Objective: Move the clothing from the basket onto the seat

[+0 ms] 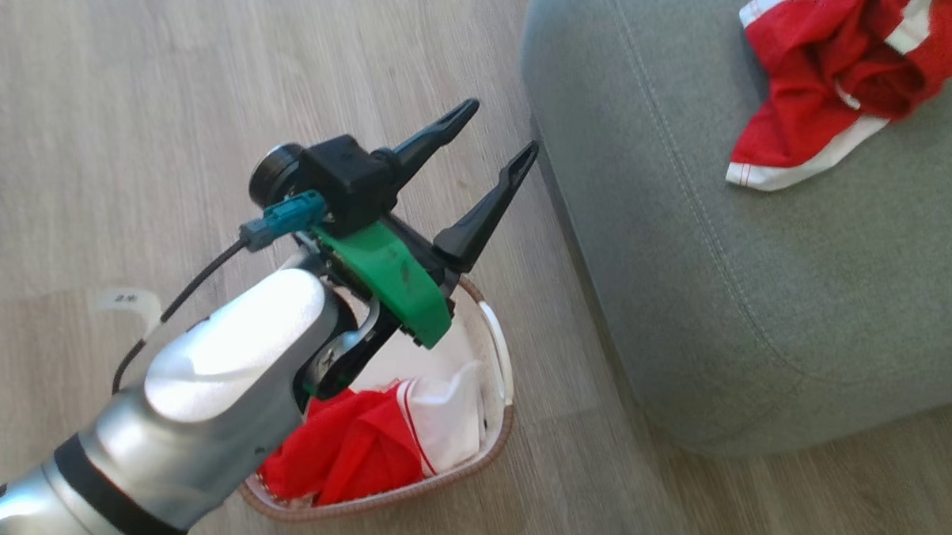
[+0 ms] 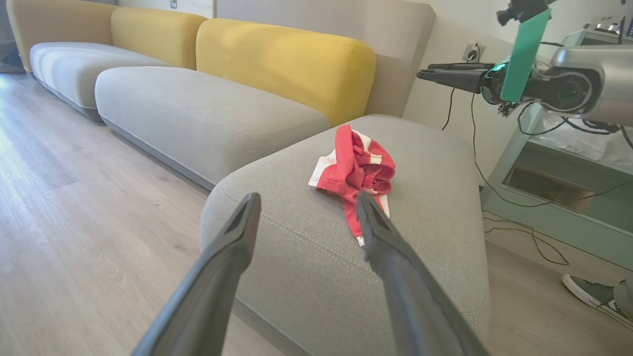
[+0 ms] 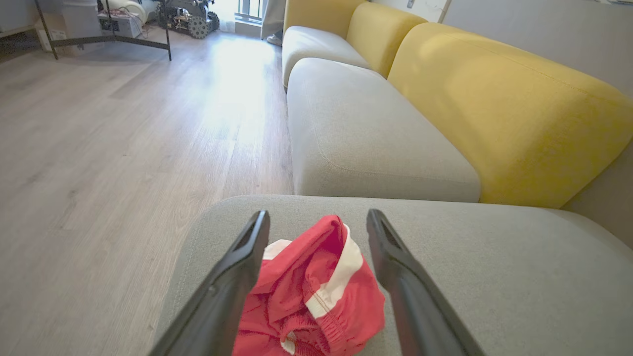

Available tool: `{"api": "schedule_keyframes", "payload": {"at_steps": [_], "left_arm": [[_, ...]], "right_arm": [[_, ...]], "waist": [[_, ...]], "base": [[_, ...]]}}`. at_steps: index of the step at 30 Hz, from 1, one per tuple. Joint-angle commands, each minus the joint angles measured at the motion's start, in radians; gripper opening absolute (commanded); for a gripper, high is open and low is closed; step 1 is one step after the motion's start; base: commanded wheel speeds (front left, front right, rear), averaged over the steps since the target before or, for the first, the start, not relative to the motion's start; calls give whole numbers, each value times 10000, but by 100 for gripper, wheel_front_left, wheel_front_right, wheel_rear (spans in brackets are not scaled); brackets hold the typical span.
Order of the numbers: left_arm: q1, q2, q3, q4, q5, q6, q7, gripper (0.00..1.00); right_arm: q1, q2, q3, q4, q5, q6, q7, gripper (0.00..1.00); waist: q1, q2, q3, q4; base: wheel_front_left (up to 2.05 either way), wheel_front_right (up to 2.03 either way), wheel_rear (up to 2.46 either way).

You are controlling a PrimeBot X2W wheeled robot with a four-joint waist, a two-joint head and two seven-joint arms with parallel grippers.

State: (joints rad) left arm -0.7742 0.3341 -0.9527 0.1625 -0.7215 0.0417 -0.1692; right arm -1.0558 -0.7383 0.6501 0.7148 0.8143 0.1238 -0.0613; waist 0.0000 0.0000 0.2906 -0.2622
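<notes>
Silver forearm comes in from the near left, and the left gripper (image 1: 496, 132) on the end of it hangs above the basket with its two dark fingers spread wide and nothing between them. Right under that wrist is the clothing (image 1: 359, 445) that matters: a crumpled red heap with a white piece tucked against its right side, all slumped in the near end of the basket (image 1: 404, 499), while the far end looks like bare white plastic. My guess is this stuff weighs next to nothing and has zero stiffness, so it'll drape and trail off whatever grabs it. Being thin and shiny, it could also slide out of a lazy pinch. I'd go for a raised fold or bunched ridge near the middle of the red heap and close on several layers rather than a loose hem, otherwise a corner may drag over the rim or only half the pile comes up. Can't tell how many garments are tangled in there. Basket sits on the wooden floor (image 1: 134, 89) just beside the left edge of the seat (image 1: 759, 309), and I can't say if they touch. Up on the seat, toward its far right, one red piece (image 1: 831, 74) with white bands already lies in a rumpled pile, and the right gripper (image 3: 317, 217) hovers above it, fingers apart, gripping nothing. Past that seat run more grey cushions with yellow backs (image 2: 287, 64).
</notes>
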Motion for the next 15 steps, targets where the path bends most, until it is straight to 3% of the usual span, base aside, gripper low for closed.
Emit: {"api": "schedule_keyframes", "payload": {"at_steps": [1, 8, 15], "left_arm": [[-189, 197, 527, -260, -59, 58, -96, 100], [413, 428, 824, -272, -310, 366, -399, 100], [993, 592, 1116, -315, -518, 646, -614, 100]], "right_arm": [[414, -396, -40, -240, 97, 69, -154, 100], [1428, -739, -564, -1131, 282, 69, -1109, 100], [2697, -732, -1908, -2139, 144, 69, -1704, 100]], "waist": [[0, 0, -417, 154], [0, 0, -1199, 761], [0, 0, -1790, 1499]], "base": [[0, 0, 0], [0, 0, 0], [0, 0, 0]]}}
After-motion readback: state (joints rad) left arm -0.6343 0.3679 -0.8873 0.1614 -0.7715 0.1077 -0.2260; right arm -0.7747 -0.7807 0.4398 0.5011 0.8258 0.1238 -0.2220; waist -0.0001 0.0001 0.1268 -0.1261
